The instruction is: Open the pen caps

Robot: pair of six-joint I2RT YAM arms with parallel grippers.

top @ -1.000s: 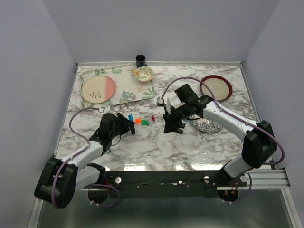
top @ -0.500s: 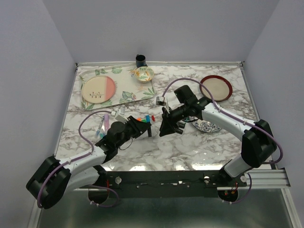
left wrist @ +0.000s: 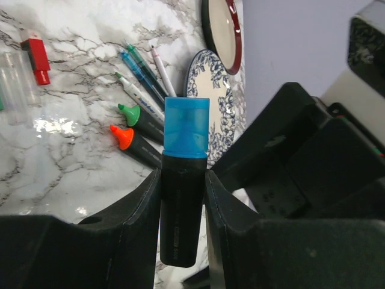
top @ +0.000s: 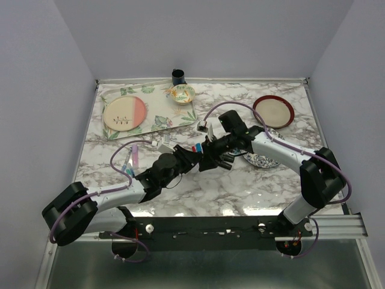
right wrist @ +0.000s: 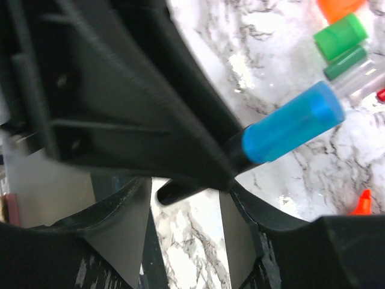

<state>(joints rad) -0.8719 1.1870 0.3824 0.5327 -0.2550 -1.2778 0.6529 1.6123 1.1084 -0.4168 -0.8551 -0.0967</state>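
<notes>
My left gripper point(left wrist: 183, 198) is shut on a black highlighter point(left wrist: 182, 211) and holds it roughly level with its blue cap point(left wrist: 187, 126) on. In the top view the left gripper point(top: 189, 155) sits mid-table, tip to tip with my right gripper point(top: 207, 159). The right gripper point(right wrist: 186, 205) is open and empty; the blue cap point(right wrist: 293, 123) pokes out just above its jaws, beyond the right finger. Loose green caps point(right wrist: 340, 36) and an orange cap point(right wrist: 340, 7) lie on the marble. Two uncapped highlighters, orange-tipped point(left wrist: 133, 144) and green-tipped point(left wrist: 139, 117), and a red cap point(left wrist: 37, 54) lie beyond.
Several thin pens point(left wrist: 141, 69) lie by a blue patterned plate point(top: 261, 159). A red-rimmed plate point(top: 274, 111) is at the back right. A floral tray point(top: 162, 117) with a pink and cream plate point(top: 124, 112), a small bowl point(top: 182, 93) and a dark cup point(top: 178, 76) are at the back left.
My left arm has swung right and carried the blue-capped highlighter up to the right gripper. The right gripper has shifted slightly left to meet it.
</notes>
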